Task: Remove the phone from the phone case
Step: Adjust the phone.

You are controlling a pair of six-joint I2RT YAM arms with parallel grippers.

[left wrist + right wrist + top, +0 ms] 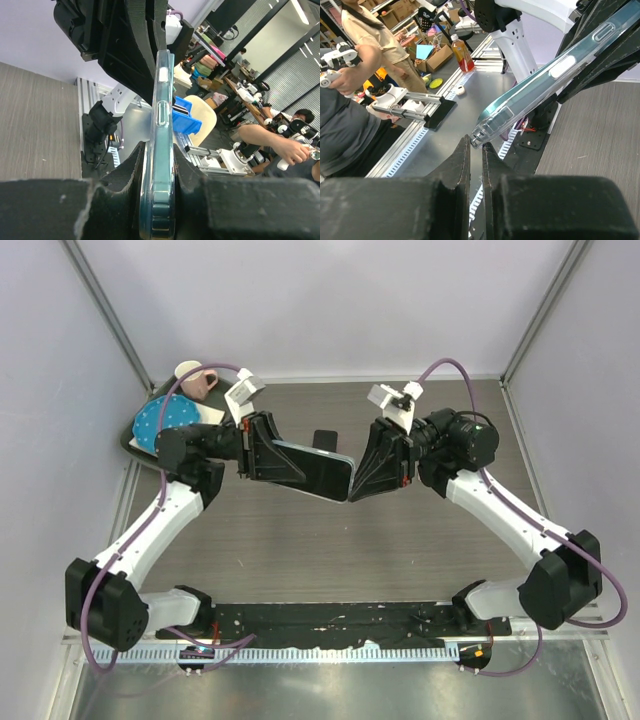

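The left gripper (288,462) is clamped across one end of the phone (322,472), holding it above the table (330,560). The right gripper (354,490) nips a corner of the case (555,75), fingers nearly together. The case looks slick and bendy, the phone stiff and breakable, so the rim is probably the best place to peel.

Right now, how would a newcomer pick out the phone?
Over the wood-grain table, the left gripper clamps one end of the phone and the right gripper pinches its opposite corner. It is a dark slab in a clear case, off the table, unlike the small black item behind it.
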